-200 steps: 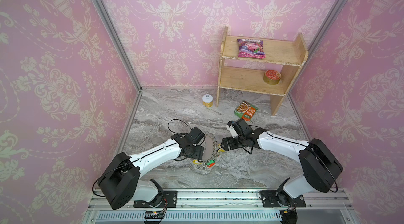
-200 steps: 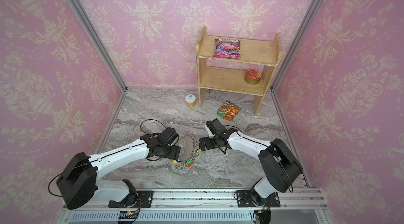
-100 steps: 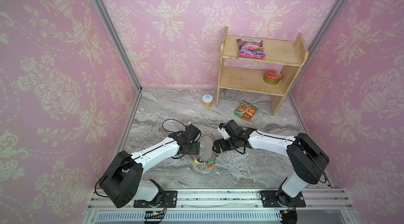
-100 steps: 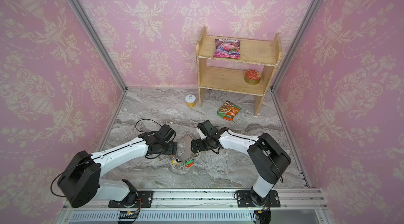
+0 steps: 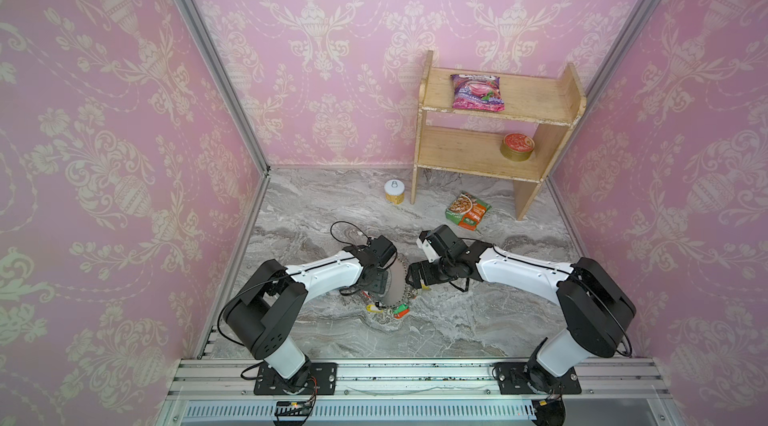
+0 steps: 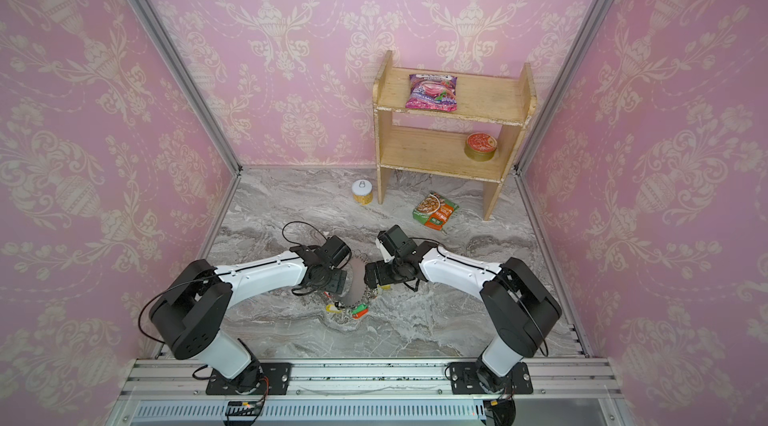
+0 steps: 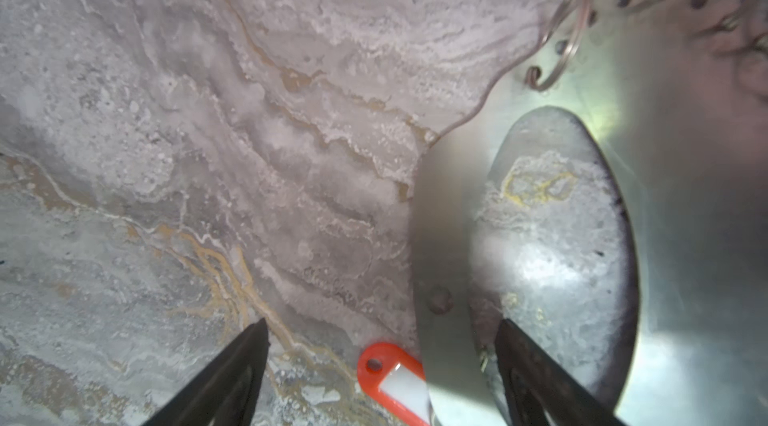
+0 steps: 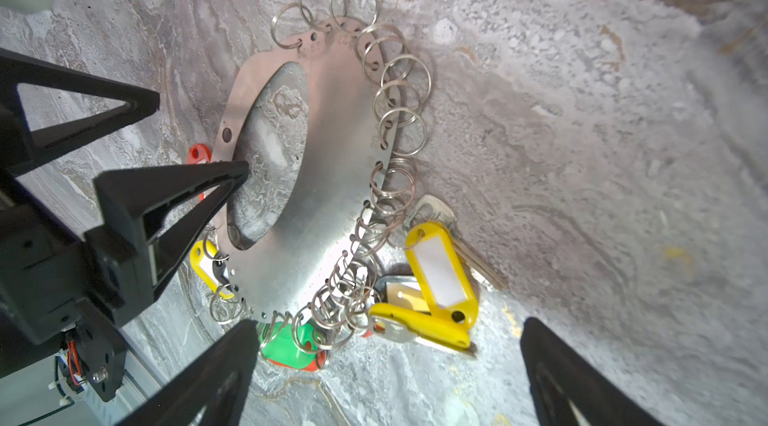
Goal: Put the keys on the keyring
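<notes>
The keyring is a flat grey metal band with a large hole and several small silver rings along its rim; it lies on the marble floor in both top views. The keys lie around it: yellow tags, a green tag, a red tag. My left gripper is open and straddles the band's narrow side; one finger is inside the hole. My right gripper stands open above the yellow-tagged keys, holding nothing.
A wooden shelf at the back right carries a pink packet and a round gold tin. A small can and an orange-green packet lie on the floor in front of the shelf. Pink walls enclose three sides.
My right gripper has moved left, up to the keyring's ringed edge and the keys. The left gripper has shifted only slightly at the band.
</notes>
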`<state>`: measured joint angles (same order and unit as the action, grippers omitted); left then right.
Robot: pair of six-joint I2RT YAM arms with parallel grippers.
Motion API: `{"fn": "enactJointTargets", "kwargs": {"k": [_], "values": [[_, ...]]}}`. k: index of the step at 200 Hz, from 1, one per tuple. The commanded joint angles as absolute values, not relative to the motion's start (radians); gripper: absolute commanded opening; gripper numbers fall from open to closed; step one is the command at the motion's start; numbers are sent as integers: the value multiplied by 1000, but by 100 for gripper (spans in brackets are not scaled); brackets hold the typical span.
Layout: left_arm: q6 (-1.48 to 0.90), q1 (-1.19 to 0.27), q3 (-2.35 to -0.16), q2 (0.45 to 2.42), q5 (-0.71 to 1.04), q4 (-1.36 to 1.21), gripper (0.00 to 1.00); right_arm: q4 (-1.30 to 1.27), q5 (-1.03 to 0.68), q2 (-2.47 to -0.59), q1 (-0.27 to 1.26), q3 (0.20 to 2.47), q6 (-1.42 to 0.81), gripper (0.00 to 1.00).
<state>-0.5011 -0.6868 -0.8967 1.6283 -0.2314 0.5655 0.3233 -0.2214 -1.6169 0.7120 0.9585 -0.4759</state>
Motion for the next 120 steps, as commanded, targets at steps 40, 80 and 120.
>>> {"fn": "enactJointTargets", "kwargs": {"k": [40,80,120], "values": [[-421,-644,-897,1674,-334,652,86,310,-296,-1659,713,984,-493,100],[-413,-590,-918,1711,-301,662,86,286,-308,-1708,715,1008,-486,100],[-351,-567,-968,1731,-279,617,87,279,-334,-1754,716,1050,-474,100]]}}
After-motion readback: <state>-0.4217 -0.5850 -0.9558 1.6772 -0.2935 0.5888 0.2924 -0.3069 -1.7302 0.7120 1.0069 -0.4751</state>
